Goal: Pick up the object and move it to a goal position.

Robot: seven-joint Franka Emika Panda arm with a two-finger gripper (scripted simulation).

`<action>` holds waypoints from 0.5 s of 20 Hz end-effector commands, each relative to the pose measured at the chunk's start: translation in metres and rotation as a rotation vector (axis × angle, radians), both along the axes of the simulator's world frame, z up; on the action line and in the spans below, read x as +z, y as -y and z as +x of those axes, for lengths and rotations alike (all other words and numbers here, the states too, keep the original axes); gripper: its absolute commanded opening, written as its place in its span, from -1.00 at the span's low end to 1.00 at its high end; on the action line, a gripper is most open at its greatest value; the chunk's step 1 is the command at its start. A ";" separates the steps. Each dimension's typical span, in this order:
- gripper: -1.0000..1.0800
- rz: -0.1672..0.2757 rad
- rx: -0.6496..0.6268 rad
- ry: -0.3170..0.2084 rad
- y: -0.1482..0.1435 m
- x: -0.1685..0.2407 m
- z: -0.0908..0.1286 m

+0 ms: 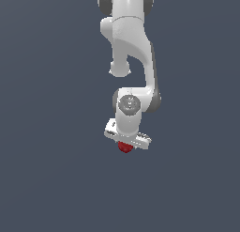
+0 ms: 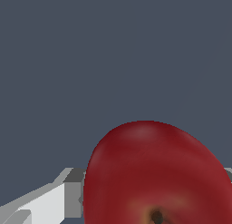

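Observation:
The dark-red apple (image 1: 124, 147) sits directly under the white hand of my arm, mostly covered by it in the exterior view. In the wrist view the apple (image 2: 154, 173) is very large and close, its dimpled top with the stem facing the camera. My gripper (image 1: 125, 146) is closed around it: one grey-white finger (image 2: 68, 198) presses against one side of the apple, and a sliver of the other finger (image 2: 229, 173) shows at the opposite side. That other finger is mostly hidden behind the fruit.
A plain dark blue-grey surface (image 1: 47, 179) fills both views. No other objects, containers or edges show. The arm's upper links (image 1: 129, 38) hang down from the top of the exterior view.

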State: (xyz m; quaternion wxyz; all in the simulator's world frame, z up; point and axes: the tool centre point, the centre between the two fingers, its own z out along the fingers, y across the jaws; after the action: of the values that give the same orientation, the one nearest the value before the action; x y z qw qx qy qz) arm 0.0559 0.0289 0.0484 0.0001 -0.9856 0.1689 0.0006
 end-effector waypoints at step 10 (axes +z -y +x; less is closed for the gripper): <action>-1.00 0.012 0.074 0.091 -0.029 0.104 0.034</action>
State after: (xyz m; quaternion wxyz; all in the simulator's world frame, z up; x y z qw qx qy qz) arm 0.0833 0.0511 0.1285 0.0103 -0.9896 0.1399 -0.0324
